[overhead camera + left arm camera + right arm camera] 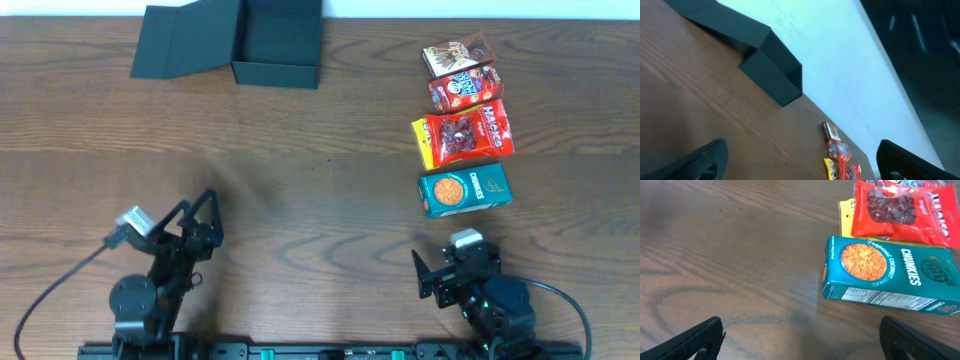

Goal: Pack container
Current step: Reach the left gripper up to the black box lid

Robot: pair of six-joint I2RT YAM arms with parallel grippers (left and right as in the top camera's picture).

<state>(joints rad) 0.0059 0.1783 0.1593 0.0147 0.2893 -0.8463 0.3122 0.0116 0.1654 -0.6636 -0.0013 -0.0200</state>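
One open matte cardboard container [278, 45] sits at the worktop's [330, 180] far edge, with two cartons [458, 56], one glossy red bag [470, 132] and one teal cookie box [465, 189] toward its right edge; left fingers [208, 200] and right fingers [700, 337] are spread, empty.

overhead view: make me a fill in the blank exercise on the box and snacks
The container stands with its lid ____.
The red bag lies partly over a ____ pack.
The teal cookie box is the snack nearest the ____ claw.
The left claw and right claw both hold ____.
Missing: open; yellow; right; nothing.
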